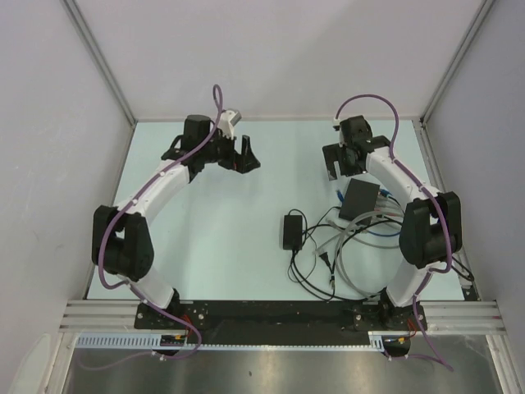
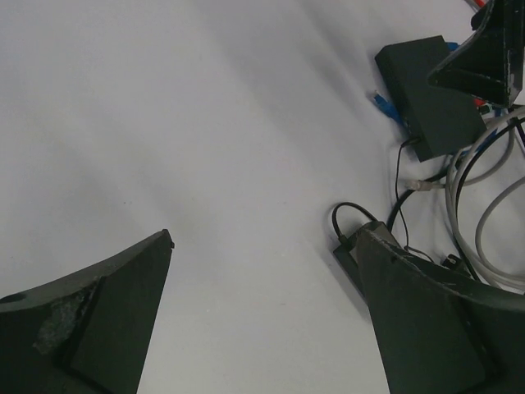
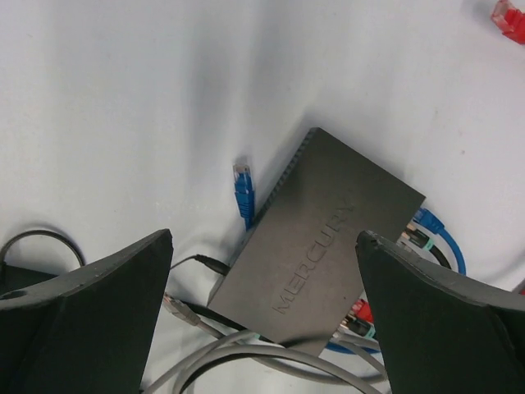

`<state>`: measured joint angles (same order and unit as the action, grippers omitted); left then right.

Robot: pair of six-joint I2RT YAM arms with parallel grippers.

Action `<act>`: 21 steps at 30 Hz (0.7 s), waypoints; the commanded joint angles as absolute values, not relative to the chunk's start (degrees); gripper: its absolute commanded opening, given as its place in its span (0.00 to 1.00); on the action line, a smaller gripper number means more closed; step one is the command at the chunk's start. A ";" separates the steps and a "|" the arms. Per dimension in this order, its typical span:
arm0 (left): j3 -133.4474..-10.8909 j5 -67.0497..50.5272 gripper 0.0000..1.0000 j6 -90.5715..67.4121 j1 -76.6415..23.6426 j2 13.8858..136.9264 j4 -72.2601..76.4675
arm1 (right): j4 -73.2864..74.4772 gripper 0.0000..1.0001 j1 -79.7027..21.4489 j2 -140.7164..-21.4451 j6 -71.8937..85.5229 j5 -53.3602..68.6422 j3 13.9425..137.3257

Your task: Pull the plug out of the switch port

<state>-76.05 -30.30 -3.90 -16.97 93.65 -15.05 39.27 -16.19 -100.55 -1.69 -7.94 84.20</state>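
Note:
The switch (image 1: 360, 199) is a flat matte-black box lying at the right of the table. In the right wrist view the switch (image 3: 328, 234) bears raised lettering. Blue (image 3: 428, 223) and red (image 3: 359, 312) plugs sit in ports along its right side, and a thin black power jack (image 3: 209, 264) enters its left end. A loose blue plug (image 3: 244, 193) lies beside it. My right gripper (image 1: 338, 168) is open and empty, hovering above the switch's far end, and also shows in its wrist view (image 3: 264, 236). My left gripper (image 1: 238, 160) is open and empty at the far left-centre, and also shows in its wrist view (image 2: 264, 238).
A black power-adapter brick (image 1: 293, 230) with a thin cord lies left of the switch. Grey and black cables (image 1: 344, 250) loop in front of the switch. A loose grey plug (image 3: 176, 308) lies near the switch's corner. A red plug (image 3: 509, 18) lies farther off. Side walls enclose the table.

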 commanded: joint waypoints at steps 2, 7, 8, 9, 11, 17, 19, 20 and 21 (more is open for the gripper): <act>-73.22 -33.39 1.00 -8.16 -19.68 94.66 -8.97 | 43.33 1.00 -15.91 -99.22 -5.69 -7.92 88.41; -80.75 -36.65 1.00 -6.71 -21.27 98.96 -16.56 | 49.30 1.00 -10.92 -106.50 -8.61 4.43 100.79; -85.90 -36.30 1.00 -4.24 -21.27 99.66 -19.57 | 50.18 1.00 -10.12 -107.65 -8.70 5.96 102.46; -88.83 -36.12 1.00 -1.78 -21.36 101.41 -22.64 | 50.97 1.00 -9.41 -109.15 -8.96 6.93 106.40; -100.64 -36.91 1.00 5.52 -21.36 104.40 -33.53 | 53.33 1.00 -7.66 -112.74 -9.93 9.40 109.85; -126.53 -40.53 1.00 10.11 -23.54 118.20 -51.06 | 53.08 1.00 -1.16 -116.36 -20.72 14.92 114.17; -125.95 -39.46 1.00 9.85 -24.52 119.09 -48.53 | 57.54 1.00 1.30 -117.42 -30.12 23.35 115.30; -124.90 -39.90 1.00 9.41 -25.48 119.44 -47.38 | 58.61 0.98 2.62 -117.77 -32.41 24.86 115.40; -124.89 -39.99 0.98 7.49 -26.01 120.14 -46.07 | 59.75 0.98 4.72 -118.56 -33.56 25.66 115.57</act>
